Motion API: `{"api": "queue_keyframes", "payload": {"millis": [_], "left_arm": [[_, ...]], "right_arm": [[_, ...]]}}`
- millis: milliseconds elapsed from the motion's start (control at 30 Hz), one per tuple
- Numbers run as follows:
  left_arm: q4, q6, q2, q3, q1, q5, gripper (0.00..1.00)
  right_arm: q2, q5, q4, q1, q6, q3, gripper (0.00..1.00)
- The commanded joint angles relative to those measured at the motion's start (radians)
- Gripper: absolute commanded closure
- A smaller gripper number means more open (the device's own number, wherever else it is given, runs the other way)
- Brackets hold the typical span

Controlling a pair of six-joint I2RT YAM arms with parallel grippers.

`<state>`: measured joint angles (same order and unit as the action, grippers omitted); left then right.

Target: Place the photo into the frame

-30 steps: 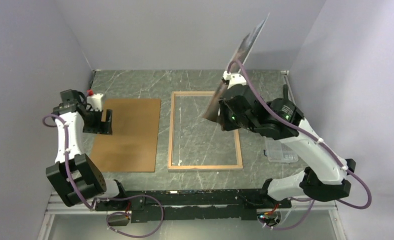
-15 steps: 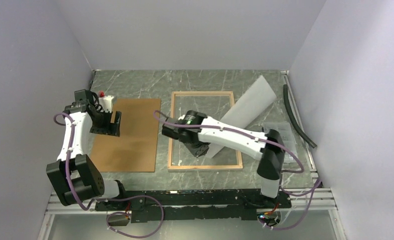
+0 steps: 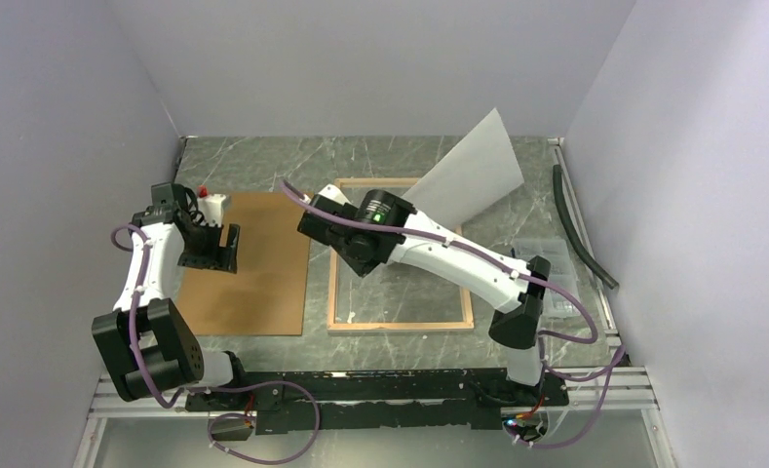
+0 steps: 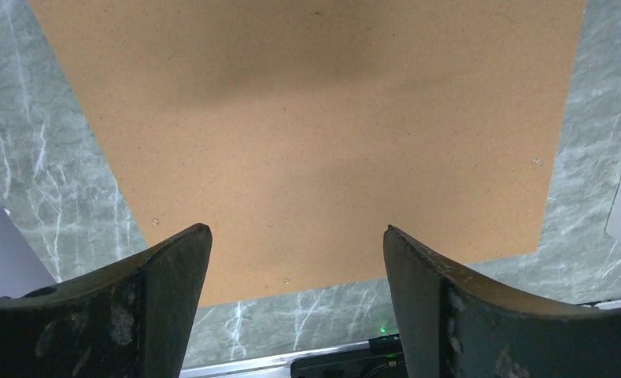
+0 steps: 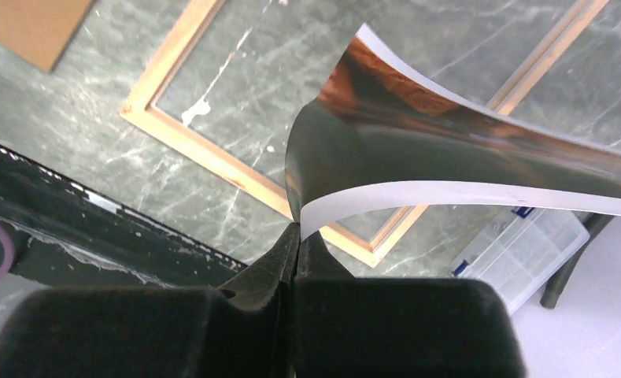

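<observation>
Right claw [image 5: 297, 228] is clamped tight on the photo [image 5: 417, 118] by its edge, and the glossy print curls, dark and orange-brown on one face, plain white behind, held up over the pale wood frame [image 5: 236, 177] on the counter [image 5: 71, 118]. Left claw [image 4: 295, 236] hovers, spread wide, above the brown board [image 4: 307, 118].

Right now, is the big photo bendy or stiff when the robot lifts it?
Probably floppy: the photo curls over where the right gripper pinches one edge. It seems light, since that small pinch holds the whole sheet up. Its glossy face may be slippery, and it might crease if pushed.
</observation>
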<state>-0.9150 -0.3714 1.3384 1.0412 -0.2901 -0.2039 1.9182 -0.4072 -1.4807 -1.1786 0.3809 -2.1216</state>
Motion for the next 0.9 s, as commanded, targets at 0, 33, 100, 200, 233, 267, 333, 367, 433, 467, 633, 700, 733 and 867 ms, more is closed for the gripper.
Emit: {"api": "queue_keyframes", "payload": {"millis": [0,33,100,200,233,267,333,367,433,467,633,700,733,867], "left_arm": [[0.028,0.021,-0.019,-0.004,0.005,-0.007,0.15],[0.028,0.023,-0.018,-0.002,0.005,-0.009,0.15],[0.024,0.024,-0.017,0.001,0.006,-0.011,0.15],[0.021,0.024,-0.021,0.001,0.006,-0.008,0.15],[0.02,0.022,-0.023,0.0,0.006,-0.008,0.15],[0.02,0.021,-0.026,-0.002,0.006,-0.01,0.15],[0.018,0.019,-0.03,-0.006,0.006,-0.017,0.15],[0.015,0.018,-0.03,-0.005,0.006,-0.023,0.15],[0.01,0.017,-0.025,0.005,0.009,-0.03,0.15],[0.006,0.019,-0.021,0.015,0.01,-0.032,0.15],[-0.01,0.038,-0.002,0.069,0.043,-0.037,0.15],[-0.006,0.053,0.002,0.071,0.068,-0.026,0.15],[-0.004,0.059,0.004,0.071,0.083,-0.02,0.15],[-0.008,0.099,0.007,0.093,0.153,-0.03,0.16]], "right_arm": [[-0.02,-0.094,-0.017,0.005,-0.058,-0.096,1.0],[-0.013,-0.088,-0.015,0.004,-0.062,-0.107,1.0],[0.002,-0.074,-0.009,0.003,-0.072,-0.127,1.0],[0.02,-0.066,0.003,0.004,-0.092,-0.153,1.0],[0.025,-0.06,0.008,0.004,-0.098,-0.162,1.0],[0.03,-0.055,0.012,0.004,-0.106,-0.177,1.0],[0.027,-0.07,0.014,0.004,-0.11,-0.212,1.0],[0.018,-0.086,0.015,0.002,-0.109,-0.23,1.0],[-0.021,-0.106,0.028,-0.004,-0.107,-0.262,1.0],[-0.054,-0.093,0.057,-0.005,-0.109,-0.258,1.0],[-0.221,-0.043,0.128,-0.005,-0.11,-0.183,1.0],[-0.232,-0.048,0.074,-0.004,-0.102,-0.173,1.0],[-0.249,-0.038,0.079,-0.004,-0.106,-0.136,1.0],[-0.389,0.004,0.191,-0.005,-0.108,0.059,1.0]]}}
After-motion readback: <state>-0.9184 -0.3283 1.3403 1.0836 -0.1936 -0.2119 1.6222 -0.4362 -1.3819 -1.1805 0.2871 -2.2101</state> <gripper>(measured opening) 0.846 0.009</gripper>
